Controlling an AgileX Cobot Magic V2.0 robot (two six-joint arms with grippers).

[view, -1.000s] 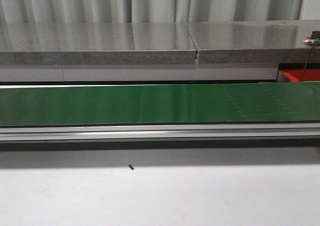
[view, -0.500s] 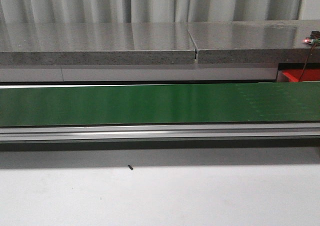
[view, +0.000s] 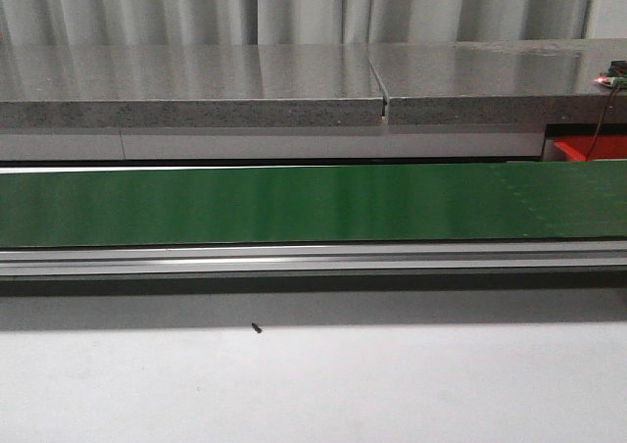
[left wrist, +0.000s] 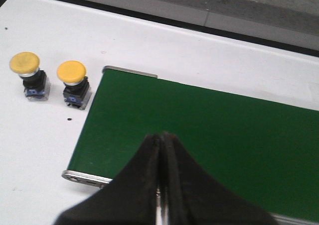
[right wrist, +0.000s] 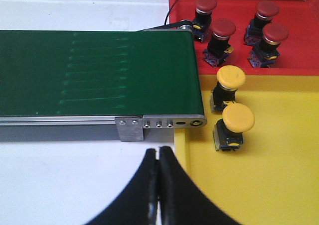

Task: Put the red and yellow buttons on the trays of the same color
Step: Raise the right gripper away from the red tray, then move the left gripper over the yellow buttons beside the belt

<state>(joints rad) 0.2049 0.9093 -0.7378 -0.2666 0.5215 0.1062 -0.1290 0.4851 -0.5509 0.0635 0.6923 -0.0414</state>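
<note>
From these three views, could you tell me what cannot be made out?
- Front view: neither arm shows; the red tray is cut off by the right edge, its buttons hidden behind the belt.
- Right wrist view: the yellow tray runs off the frame.
- Front view: the black speck is too small to identify.

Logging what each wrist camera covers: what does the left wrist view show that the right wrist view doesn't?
Only the left wrist view: two yellow buttons standing on the white table beside the belt's end. Only the right wrist view: four red buttons in the red tray and two yellow buttons in the yellow tray. Both: the green conveyor belt and closed jaws holding nothing.
</note>
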